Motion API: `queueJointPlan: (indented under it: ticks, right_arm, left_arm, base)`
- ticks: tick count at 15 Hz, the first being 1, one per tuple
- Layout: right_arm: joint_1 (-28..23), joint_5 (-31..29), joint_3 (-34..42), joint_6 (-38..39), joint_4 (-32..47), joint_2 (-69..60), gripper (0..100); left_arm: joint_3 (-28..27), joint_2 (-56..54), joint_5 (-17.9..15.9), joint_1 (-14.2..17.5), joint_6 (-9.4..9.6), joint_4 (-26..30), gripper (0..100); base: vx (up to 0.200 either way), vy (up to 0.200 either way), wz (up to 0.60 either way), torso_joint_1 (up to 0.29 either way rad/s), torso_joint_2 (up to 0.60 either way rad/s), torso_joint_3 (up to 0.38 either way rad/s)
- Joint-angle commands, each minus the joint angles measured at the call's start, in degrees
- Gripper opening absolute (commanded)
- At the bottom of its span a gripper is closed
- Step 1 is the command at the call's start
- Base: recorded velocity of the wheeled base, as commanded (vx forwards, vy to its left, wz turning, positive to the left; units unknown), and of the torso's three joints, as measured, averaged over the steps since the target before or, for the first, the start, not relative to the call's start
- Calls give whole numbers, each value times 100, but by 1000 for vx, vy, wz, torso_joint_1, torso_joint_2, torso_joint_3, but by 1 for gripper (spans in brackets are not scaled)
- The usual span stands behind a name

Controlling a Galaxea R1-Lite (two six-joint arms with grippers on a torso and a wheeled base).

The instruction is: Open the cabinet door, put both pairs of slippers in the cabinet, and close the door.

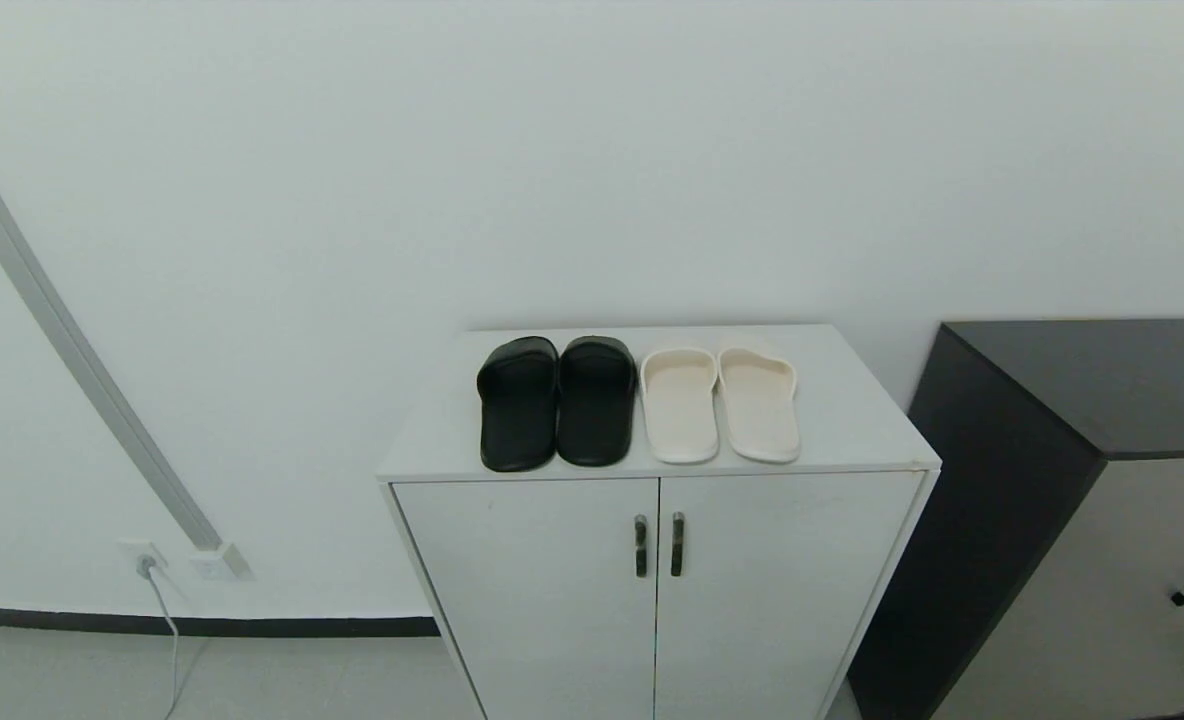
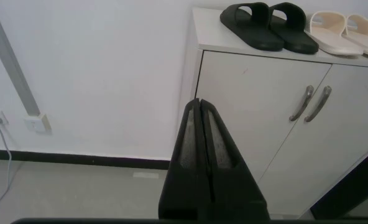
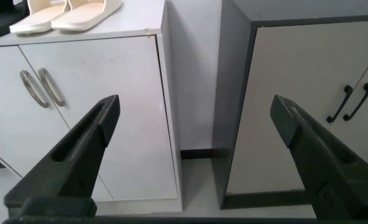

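Facing the cabinet (image 1: 652, 600), I see both its doors shut, so the job has not begun. A dark cabinet (image 1: 1052, 480) stands just beside its right wall. The black pair (image 1: 557, 400) and the white pair (image 1: 720, 403) lie side by side on the cabinet top, reaching close to its front edge. The left handle (image 1: 640, 545) and right handle (image 1: 677, 543) nearly touch at the door seam.

My right gripper (image 3: 195, 106) has its jaws spread wide, and my left gripper (image 2: 199, 104) has them pressed together.

My worries are hooking both handles at once, swinging the right door into the dark cabinet, or an arm sweeping a slipper off the front edge.

The cabinet's inside is hidden, so I cannot judge the room for two pairs.
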Motion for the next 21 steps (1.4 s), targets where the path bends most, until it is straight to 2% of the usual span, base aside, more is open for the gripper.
queueJointPlan:
  ticks: [1,8,9,10,11,13,15,18,21]
  right_arm:
    - [2,-10,0,15,-11,0,100]
    - [-6,7,-9,-152,-2,0,100]
    - [-6,-28,-457,-73,-107,132,100]
    - [90,-54,-1477,253,51,633,100]
    - [117,-10,-1854,323,358,958,100]
    - [152,236,-1714,50,534,1459,100]
    - [161,500,-1441,50,147,2057,100]
    - [240,816,-1336,77,-934,3630,100]
    - [1040,526,-1600,200,-2217,5194,100]
  left_arm:
    - [1,-1,-3,0,3,-4,0]
    - [1,-1,-3,0,-6,-4,0]
    - [1,-1,-3,0,3,-4,0]
    - [1,-1,-3,0,-6,-4,0]
    - [1,-1,-3,0,-6,-4,0]
    - [1,-1,-3,0,-6,5,0]
    - [1,-1,-3,0,-6,-4,0]
    - [1,-1,-3,0,-6,-4,0]
    - [1,-1,-3,0,3,-4,0]
  base:
    - [0,0,0,0,0,0]
    - [0,0,0,0,0,0]
    - [0,0,0,0,0,0]
    - [0,0,0,0,0,0]
    - [0,0,0,0,0,0]
    - [0,0,0,0,0,0]
    - [0,0,0,0,0,0]
    - [0,0,0,0,0,0]
    - [0,0,0,0,0,0]
